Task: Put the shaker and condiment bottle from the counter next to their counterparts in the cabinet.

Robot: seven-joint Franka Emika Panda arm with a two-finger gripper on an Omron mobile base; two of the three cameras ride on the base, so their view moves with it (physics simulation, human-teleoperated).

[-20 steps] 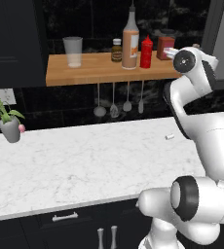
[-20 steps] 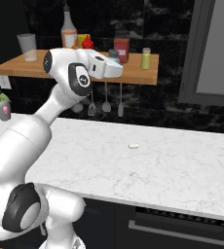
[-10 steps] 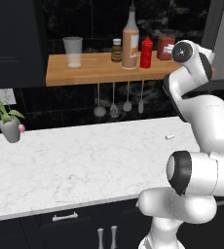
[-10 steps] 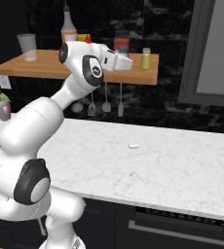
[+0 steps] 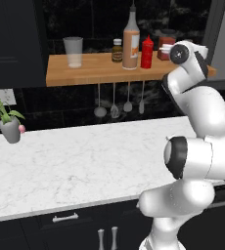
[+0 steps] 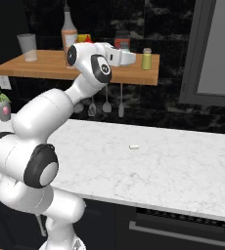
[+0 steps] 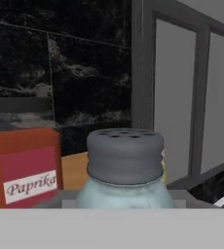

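Note:
The pale blue-grey shaker (image 7: 125, 160) with its dark grey cap stands upright right in front of the hand camera, at shelf height. My gripper (image 6: 132, 58) is shut on it, though the fingertips are hidden. It hovers over the right part of the wooden cabinet shelf (image 6: 46, 64), just left of the yellow-green shaker (image 6: 146, 58). A sliver of yellow shows behind the held shaker in the hand view. The tall orange-brown condiment bottle (image 5: 130, 41) stands on the shelf (image 5: 85, 73) beside the red squeeze bottle (image 5: 147, 51).
A red paprika jar (image 7: 26, 165) sits close to the left of the held shaker. A clear glass (image 5: 74, 51) and a small dark jar (image 5: 117, 50) stand further left. Utensils (image 5: 114, 100) hang below. The marble counter (image 5: 85, 161) carries a potted plant (image 5: 9, 124) and a small white piece (image 6: 134, 146).
The arm has swung up and to the right along the shelf, carrying the shaker past the paprika jar toward the yellow-green shaker. It has kept moving in the last half second.

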